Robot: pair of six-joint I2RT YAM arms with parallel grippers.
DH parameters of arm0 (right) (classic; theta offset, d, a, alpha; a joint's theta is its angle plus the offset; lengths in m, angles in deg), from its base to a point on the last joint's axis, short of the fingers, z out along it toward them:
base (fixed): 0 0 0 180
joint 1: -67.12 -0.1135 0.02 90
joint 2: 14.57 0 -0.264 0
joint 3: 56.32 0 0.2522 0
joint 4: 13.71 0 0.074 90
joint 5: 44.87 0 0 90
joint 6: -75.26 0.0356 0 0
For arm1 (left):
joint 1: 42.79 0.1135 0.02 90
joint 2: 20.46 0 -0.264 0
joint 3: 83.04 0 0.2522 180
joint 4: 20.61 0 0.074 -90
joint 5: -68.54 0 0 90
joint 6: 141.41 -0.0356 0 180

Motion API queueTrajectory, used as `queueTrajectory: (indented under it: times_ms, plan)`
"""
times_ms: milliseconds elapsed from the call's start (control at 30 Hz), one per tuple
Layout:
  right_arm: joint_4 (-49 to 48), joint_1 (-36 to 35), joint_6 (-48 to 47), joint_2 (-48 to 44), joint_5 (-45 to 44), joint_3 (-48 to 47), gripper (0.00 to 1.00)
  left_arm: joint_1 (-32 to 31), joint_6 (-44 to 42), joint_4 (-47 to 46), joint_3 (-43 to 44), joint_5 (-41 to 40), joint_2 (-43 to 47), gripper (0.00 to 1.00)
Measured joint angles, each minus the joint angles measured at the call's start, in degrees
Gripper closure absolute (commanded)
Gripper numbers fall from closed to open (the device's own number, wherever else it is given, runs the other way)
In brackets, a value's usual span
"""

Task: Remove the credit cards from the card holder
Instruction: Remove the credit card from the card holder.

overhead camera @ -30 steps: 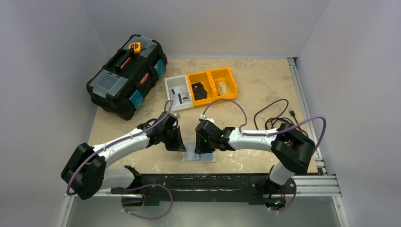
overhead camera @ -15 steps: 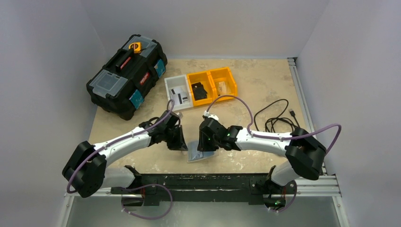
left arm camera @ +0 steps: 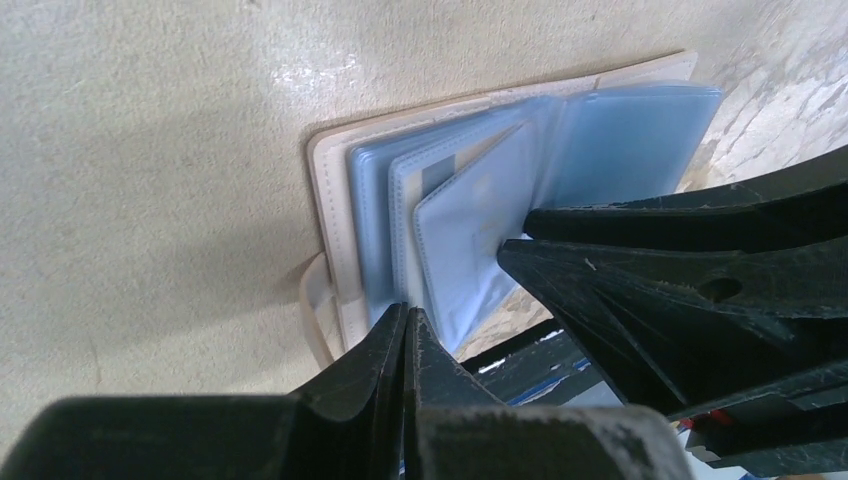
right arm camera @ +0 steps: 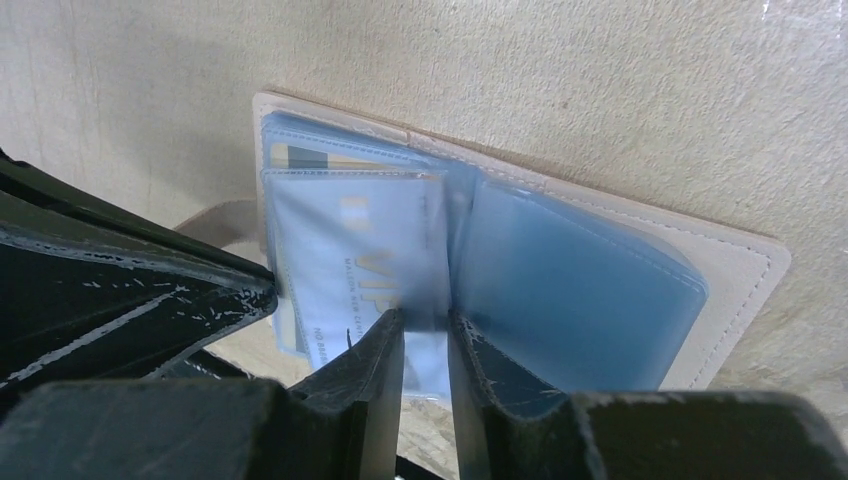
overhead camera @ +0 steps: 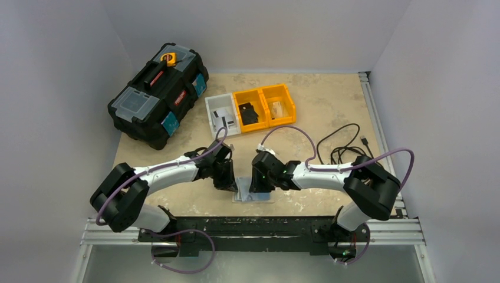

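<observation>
Top view: the holder (overhead camera: pixel 247 196) lay open on the table (overhead camera: pixel 318 106), just right of the left gripper (overhead camera: pixel 227 180) and directly under the right gripper (overhead camera: pixel 260 184), whose tips were over it. Left wrist view: the left jaws were pressed fully together with nothing between them. Their tip was set at the near edge of the holder, which spread just ahead of it; whether the tip bore down on the cover could not be told. The right fingers entered from the right of that tip and stood at the edge of a blue sleeve (left arm camera: pixel 470 240). Right wrist view: the right jaws stood a narrow slit apart with a sleeve lying flat beneath them, not yet nipped. The grip therefore appeared to be not yet on the holder's sleeve, nor on a card. A card (right arm camera: pixel 350 265) with pale lettering lay inside a sleeve just ahead and left of the right fingers. A second card (right arm camera: pixel 300 155), with a tan band, showed farther ahead. No card was out. The step in hand was judged to be leafing the sleeves to reach a card. To do it well, hold the left tip firm on the cover so the holder cannot lift or slide, and turn the leaf slowly without tugging the spine. Then release the plastic, take only the exposed card edge, and draw it straight along the sleeve's mouth. A pull on plastic and card together would probably drag the whole holder.
</observation>
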Motion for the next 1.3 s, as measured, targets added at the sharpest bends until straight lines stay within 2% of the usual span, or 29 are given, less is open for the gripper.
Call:
queueTrajectory:
  times_ms: [200,367,567,967,1300]
  plan:
    - [-2.40,0.52,0.61,0.07,0.87,1.33,0.89,-0.46,0.04,-0.83,0.00,-0.02,-0.39,0.98]
    - [-4.31,1.31,1.25,0.00,2.08,2.67,0.92,-0.68,0.04,-0.79,0.00,-0.02,-0.39,0.96]
    - [-7.52,1.73,1.95,0.33,3.02,3.82,0.93,-1.18,0.09,0.07,0.00,-0.09,1.22,0.87]
    - [-9.22,2.10,2.12,0.50,3.89,4.57,0.94,-2.08,1.01,1.01,0.37,-0.85,2.27,0.75]
    - [-10.16,2.58,2.29,0.50,4.79,5.07,0.94,-2.08,1.66,-2.82,-0.28,0.20,-1.79,0.71]
